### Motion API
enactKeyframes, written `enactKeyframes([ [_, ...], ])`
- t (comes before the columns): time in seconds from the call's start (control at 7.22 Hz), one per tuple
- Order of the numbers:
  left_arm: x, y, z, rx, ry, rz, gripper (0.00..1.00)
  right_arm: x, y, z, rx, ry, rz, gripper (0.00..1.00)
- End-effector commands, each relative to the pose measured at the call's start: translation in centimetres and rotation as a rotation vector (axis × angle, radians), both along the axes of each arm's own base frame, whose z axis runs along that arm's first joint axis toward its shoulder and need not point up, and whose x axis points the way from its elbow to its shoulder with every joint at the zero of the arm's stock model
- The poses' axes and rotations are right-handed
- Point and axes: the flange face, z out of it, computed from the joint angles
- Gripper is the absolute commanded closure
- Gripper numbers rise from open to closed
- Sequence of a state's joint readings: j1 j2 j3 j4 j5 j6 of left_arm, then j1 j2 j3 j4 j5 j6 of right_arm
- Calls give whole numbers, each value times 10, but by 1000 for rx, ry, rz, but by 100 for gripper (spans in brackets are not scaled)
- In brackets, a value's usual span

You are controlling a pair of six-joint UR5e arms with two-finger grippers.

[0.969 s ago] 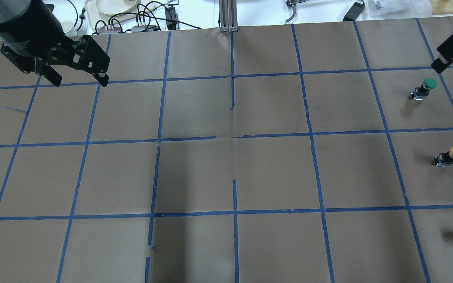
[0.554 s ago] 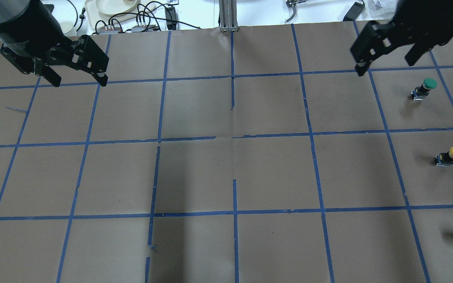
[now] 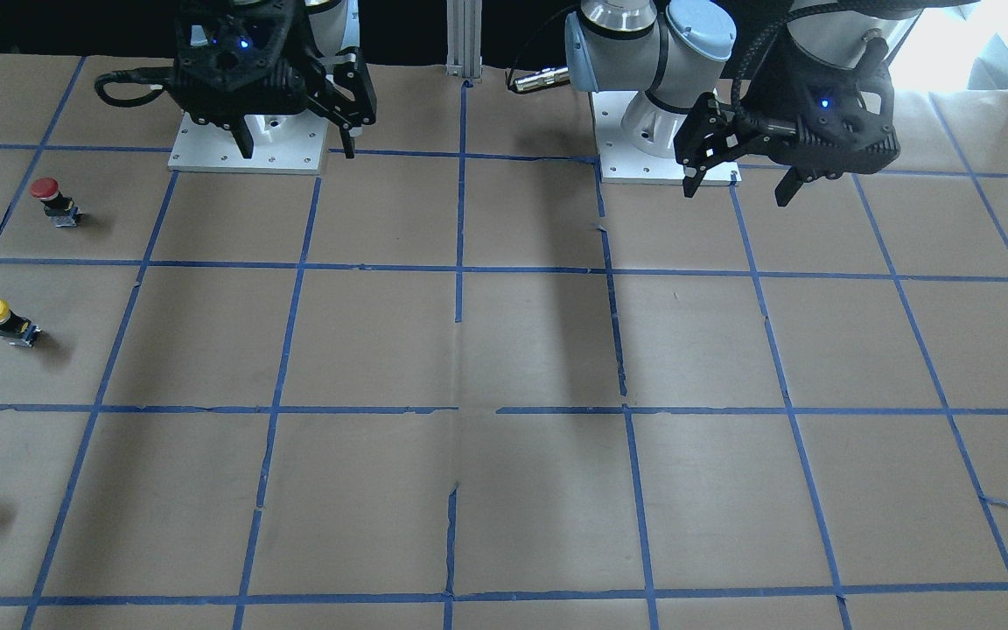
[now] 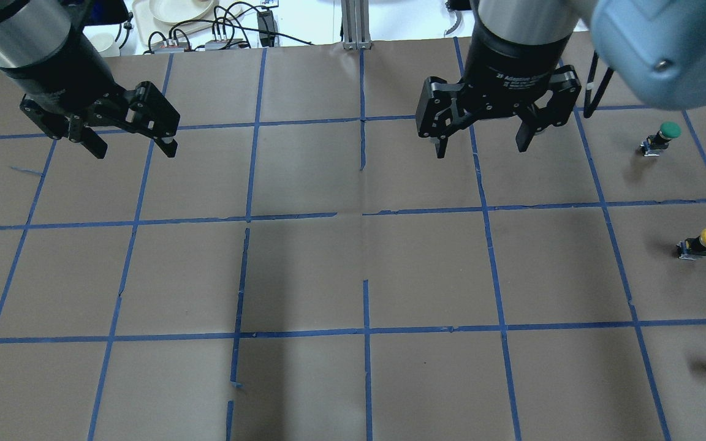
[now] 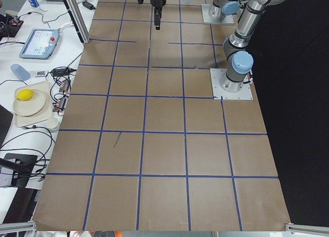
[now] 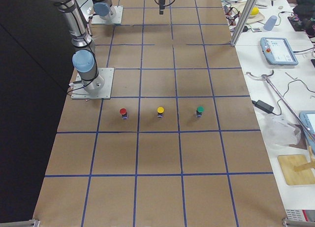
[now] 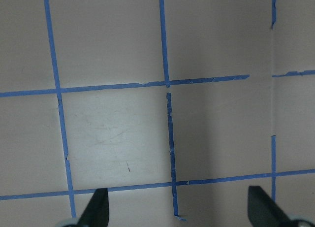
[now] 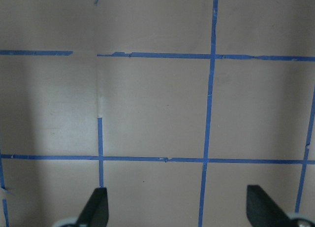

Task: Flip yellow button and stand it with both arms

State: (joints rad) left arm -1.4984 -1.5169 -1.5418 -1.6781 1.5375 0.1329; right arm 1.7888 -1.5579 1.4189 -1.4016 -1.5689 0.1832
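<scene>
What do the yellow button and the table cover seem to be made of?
Yellow button: the cap looks like smooth plastic, evenly coloured; the base may be partly metal, by its pale glint, too small to tell. Table cover: probably brown paper, with creases and seams. Blue grid lines: likely tape, torn in places.

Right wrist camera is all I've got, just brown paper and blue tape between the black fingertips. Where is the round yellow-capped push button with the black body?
Observer: The yellow-capped push button sits well to the right gripper's right.
Operator: Is it lying down?
Observer: No, it seems to stand cap-up on its square base.
Operator: Anything beside it?
Observer: A red-capped button on the robot's side, a green-capped button on the far side.
</scene>
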Motion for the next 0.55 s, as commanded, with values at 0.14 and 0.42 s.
enactKeyframes([
  [0.14, 0, 5, -8, -10, -5, -2, 1, -35, -30, 9, -26, 2, -80, 0],
  [0.42, 0, 1, -6, -42, -7, 7, 1, -77, -38, 11, -14, 5, -165, 0],
])
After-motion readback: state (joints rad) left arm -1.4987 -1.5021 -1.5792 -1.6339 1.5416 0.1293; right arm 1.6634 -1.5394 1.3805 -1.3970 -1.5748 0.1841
